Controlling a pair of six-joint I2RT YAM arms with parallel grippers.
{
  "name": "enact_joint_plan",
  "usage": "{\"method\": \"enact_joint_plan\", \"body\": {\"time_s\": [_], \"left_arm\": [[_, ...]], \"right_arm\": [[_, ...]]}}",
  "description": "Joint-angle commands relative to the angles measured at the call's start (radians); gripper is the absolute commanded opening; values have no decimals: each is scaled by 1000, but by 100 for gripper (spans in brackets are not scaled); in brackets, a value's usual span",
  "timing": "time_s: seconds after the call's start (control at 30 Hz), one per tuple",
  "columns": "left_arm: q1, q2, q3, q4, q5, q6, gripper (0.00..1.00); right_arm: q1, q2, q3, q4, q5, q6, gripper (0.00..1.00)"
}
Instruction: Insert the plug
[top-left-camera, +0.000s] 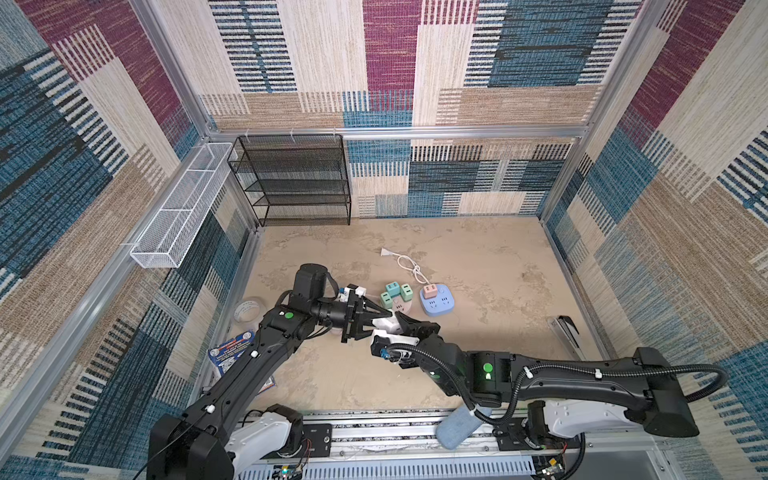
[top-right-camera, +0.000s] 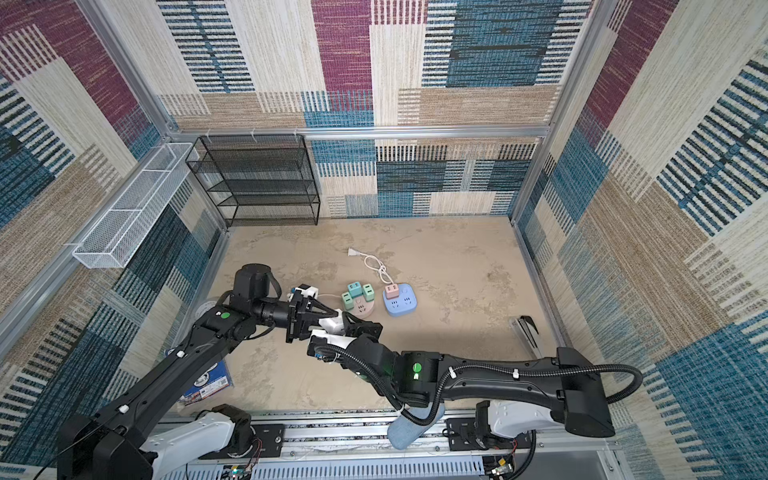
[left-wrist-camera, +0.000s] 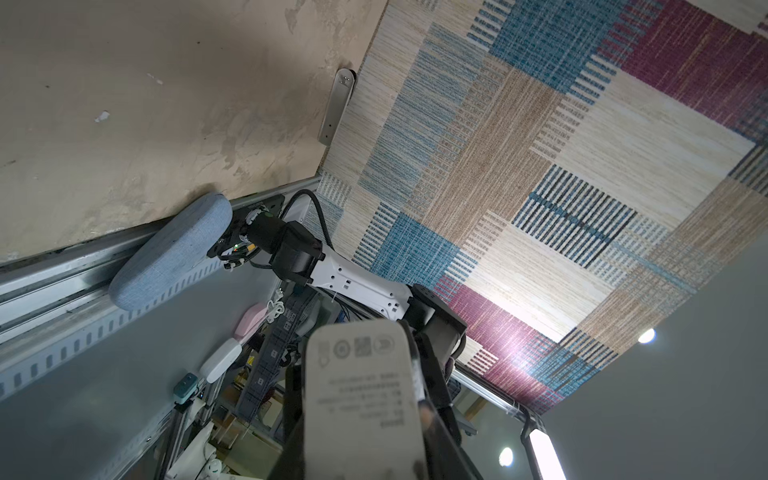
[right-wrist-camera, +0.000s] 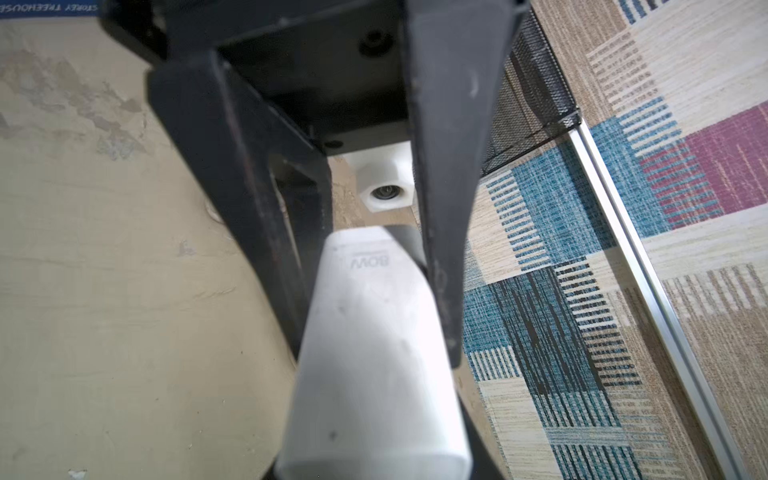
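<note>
White plug (left-wrist-camera: 361, 395): a chunky charger-type block, held off the table (top-left-camera: 478, 257) in mid scene, just near-left of the pink round socket strip (top-left-camera: 402, 308). Both arms meet on it.

Left gripper (top-left-camera: 382, 319) is clenched on one end, its fingers flanking the printed label face. Right gripper (top-left-camera: 401, 323) comes in from the right onto the other end. In the right wrist view the block fills the space between its own fingers, with dark finger edges tight against both sides, so it reads as clamped too. Looks like a handover or regrasp, judgement only. Prongs are not visible in any view, so I can't say which way they face.

Green cube adapters (top-left-camera: 392, 288) sit at the strip's far edge. Blue socket block (top-left-camera: 436, 305) is just right of the strip, with a pink adapter (top-left-camera: 430, 290) on top. White cord (top-left-camera: 409, 266) loops off toward the far side.

Handling, judged:
- **Shell:** hard plastic, light, won't deform, fine to squeeze firmly.
- **Slip risk:** smooth with rounded edges, so it can pivot in a two-finger pinch once pushed.
- **Grip:** best taken mid-body across opposite flat sides, well back from the prong end, leaving that face clear.
- **Insertion:** push straight, since a tilt would jam or bend the pins.
- **Strip:** also looks light and may slide, so it probably wants bracing.
</note>
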Motion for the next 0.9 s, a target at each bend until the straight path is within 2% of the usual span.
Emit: {"method": "enact_joint_plan", "body": {"time_s": [0.0, 0.03, 0.1, 0.13, 0.17, 0.23, 0.3, 0.43, 0.53, 0.67, 0.73, 0.8, 0.87], "left_arm": [[-3, -4, -18, 133, 19, 88, 0], [-4, -5, -28, 151, 19, 76, 5], [-3, -8, -37, 171, 18, 64, 23], [-3, -10, -36, 167, 16, 65, 34], [-2, -11, -34, 159, 12, 74, 51], [1, -8, -11, 101, -4, 133, 65], [15, 5, 38, -24, -24, 261, 75], [72, 48, 182, -352, -141, 584, 82], [122, 43, 234, -445, -245, 708, 83], [149, -33, 256, -444, -447, 823, 83], [147, -87, 239, -394, -527, 884, 84], [146, -131, 215, -325, -538, 930, 84], [146, -175, 172, -220, -511, 922, 84]], "right_arm": [[0, -4, 8, 108, -49, 113, 10], [0, -4, 9, 104, -57, 123, 6], [0, -5, 11, 90, -80, 139, 0], [1, -3, 13, 81, -86, 150, 0], [-1, -2, 17, 69, -96, 162, 0], [-3, 1, 25, 39, -117, 185, 0], [-17, 1, 41, -11, -161, 229, 0], [-91, -32, 66, -128, -367, 377, 0], [-181, -63, 64, -190, -540, 481, 0], [-301, -91, 55, -237, -762, 611, 0], [-384, -91, 49, -247, -910, 680, 0], [-468, -84, 44, -242, -1061, 753, 0], [-543, -74, 42, -224, -1200, 818, 0]]}}
